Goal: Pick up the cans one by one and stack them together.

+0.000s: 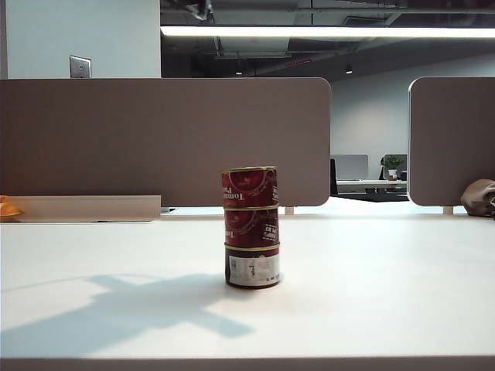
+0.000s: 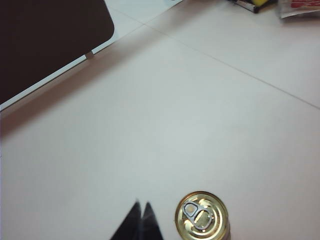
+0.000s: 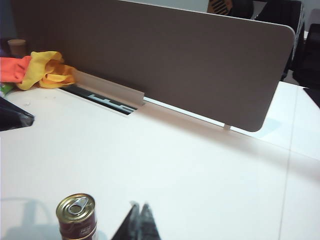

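Observation:
Three cans stand in one upright stack at the middle of the white table (image 1: 387, 270). The top can (image 1: 250, 187) and the middle can (image 1: 251, 226) show dark red labels, and the bottom can (image 1: 253, 267) shows a white panel. Neither arm appears in the exterior view. My left gripper (image 2: 141, 205) is shut and empty, hanging above the table beside the stack's gold pull-tab lid (image 2: 202, 216), apart from it. My right gripper (image 3: 140, 206) is also shut and empty, a short way from the top can (image 3: 76, 215).
Brown divider panels (image 1: 162, 139) run along the table's far edge, with a second one (image 1: 452, 139) at the right. An orange and yellow cloth (image 3: 42, 70) lies at the far left and a brown bag (image 1: 479, 197) at the far right. A dark pointed part (image 3: 15, 117) juts in beside the table.

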Motion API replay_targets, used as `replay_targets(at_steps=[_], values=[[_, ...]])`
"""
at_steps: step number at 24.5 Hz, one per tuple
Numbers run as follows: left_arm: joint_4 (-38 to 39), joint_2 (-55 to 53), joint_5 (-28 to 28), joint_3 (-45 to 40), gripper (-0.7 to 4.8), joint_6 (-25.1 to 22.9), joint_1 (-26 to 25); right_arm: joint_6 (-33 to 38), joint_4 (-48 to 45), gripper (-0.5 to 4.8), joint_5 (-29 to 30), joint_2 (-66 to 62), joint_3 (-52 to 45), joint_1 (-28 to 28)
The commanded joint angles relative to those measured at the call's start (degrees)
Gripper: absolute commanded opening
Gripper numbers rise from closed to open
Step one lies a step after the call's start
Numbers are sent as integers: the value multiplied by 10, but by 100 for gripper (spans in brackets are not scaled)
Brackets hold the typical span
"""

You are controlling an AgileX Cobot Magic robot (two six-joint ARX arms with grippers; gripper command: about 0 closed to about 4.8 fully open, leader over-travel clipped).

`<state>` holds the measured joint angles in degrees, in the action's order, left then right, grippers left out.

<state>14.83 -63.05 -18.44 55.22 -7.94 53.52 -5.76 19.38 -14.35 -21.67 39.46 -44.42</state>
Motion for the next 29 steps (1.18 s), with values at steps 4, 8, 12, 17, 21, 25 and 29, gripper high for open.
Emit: replay_targets(at_steps=[4,8,12,17,21,25,29], values=[[-7,2,3,2,-5,-2,0,-3,-12,0,-3,4,3,0],[-8,2,9,2,-5,-2,2,-3,-12,-1,-3,4,3,-1],[-7,2,6,2,-5,-2,1,-3,-12,0,-3,6,3,-1],[-7,2,7,2,-5,-2,1,-3,-12,0,-3,6,3,-1],[-7,2,7,2,-5,-2,1,-3,-12,0,-3,6,3,-2],[-7,2,7,2,-5,-2,1,-3,-12,0,-3,5,3,2],[-5,7,7,2,-5,-2,-2,-2,-12,0,32,1,3,51]])
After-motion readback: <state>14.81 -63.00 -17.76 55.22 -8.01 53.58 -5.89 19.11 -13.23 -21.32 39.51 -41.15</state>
